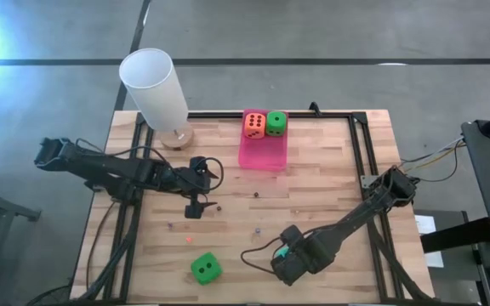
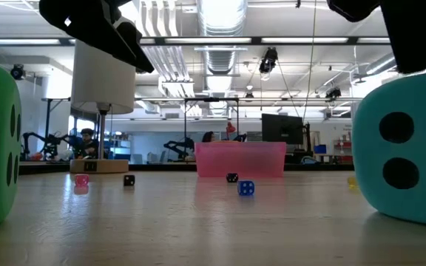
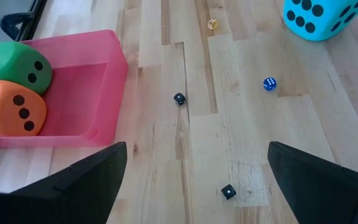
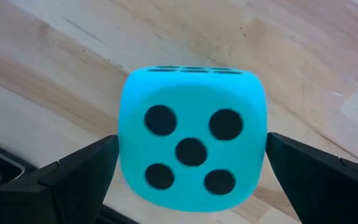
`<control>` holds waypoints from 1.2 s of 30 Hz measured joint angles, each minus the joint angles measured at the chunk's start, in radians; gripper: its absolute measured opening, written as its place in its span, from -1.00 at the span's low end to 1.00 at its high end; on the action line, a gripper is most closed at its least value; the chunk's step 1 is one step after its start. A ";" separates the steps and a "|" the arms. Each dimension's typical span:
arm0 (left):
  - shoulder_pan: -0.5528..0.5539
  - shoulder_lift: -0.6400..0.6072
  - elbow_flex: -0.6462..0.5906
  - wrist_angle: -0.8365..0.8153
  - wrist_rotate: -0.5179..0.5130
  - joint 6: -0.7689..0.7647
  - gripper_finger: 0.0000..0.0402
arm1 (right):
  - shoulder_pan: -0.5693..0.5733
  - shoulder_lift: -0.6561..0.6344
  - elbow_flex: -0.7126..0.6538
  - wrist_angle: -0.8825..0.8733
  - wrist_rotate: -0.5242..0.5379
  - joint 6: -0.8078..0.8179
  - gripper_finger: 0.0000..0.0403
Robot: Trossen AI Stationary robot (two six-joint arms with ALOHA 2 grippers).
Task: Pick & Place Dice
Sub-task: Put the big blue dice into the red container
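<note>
A teal die (image 4: 191, 146) sits on the wooden table near its front edge, five pips facing up. My right gripper (image 4: 192, 142) hangs over it, pointing down, open, with one finger on either side of it. A green die (image 1: 205, 269) rests on the table to the left of the teal one. Another green die (image 1: 276, 123) and an orange-red die (image 1: 254, 125) lie side by side in the far end of a pink box (image 1: 262, 153). My left gripper (image 3: 197, 146) is open above the table's middle left and holds nothing.
Several tiny dice lie scattered on the table's middle: a black one (image 3: 179, 98), another black (image 3: 228, 191), a blue one (image 3: 269, 83), a yellow one (image 3: 212, 23). A tall white cylinder (image 1: 156, 89) stands on a round wooden base (image 1: 177, 138) at the far left.
</note>
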 joint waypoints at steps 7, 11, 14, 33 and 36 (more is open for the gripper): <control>0.000 0.000 0.000 0.000 0.000 0.000 0.96 | 0.001 -0.002 0.016 0.004 0.006 -0.019 0.99; 0.000 0.000 0.000 0.000 0.000 0.000 0.95 | 0.001 -0.002 0.025 0.010 0.007 -0.040 0.99; 0.000 0.000 0.000 0.000 0.000 0.000 0.95 | 0.001 -0.002 0.028 0.010 0.013 -0.069 0.99; 0.000 0.000 0.000 0.000 0.000 0.000 0.96 | -0.001 -0.009 0.039 -0.001 0.108 -0.252 0.99; 0.000 0.000 0.000 0.000 0.000 0.000 0.95 | 0.004 -0.009 0.039 -0.001 0.113 -0.266 0.99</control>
